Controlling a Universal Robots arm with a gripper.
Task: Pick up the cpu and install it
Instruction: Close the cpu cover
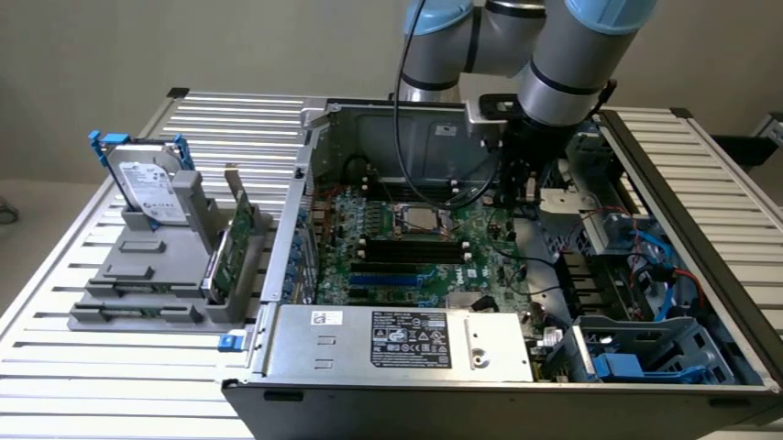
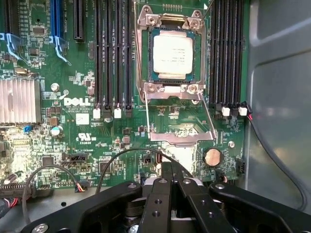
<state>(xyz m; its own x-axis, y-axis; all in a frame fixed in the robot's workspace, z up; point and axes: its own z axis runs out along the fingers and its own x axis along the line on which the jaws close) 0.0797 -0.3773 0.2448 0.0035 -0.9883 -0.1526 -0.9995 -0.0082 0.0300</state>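
One cpu (image 2: 170,57) is seen lying flat in the one square socket (image 2: 170,19) on the green board (image 2: 73,77). The board is set inside the one open computer case (image 1: 367,137) on the table (image 1: 73,385). The two black fingers (image 2: 166,177) of the one arm (image 1: 575,55) are pressed together, and nothing is held between them. They are held over the board, near the socket but apart from the cpu. One round battery (image 2: 212,156) is seen near the socket. One hard drive (image 1: 149,188) is stood in one grey stand (image 1: 135,275) on the exterior view's left.
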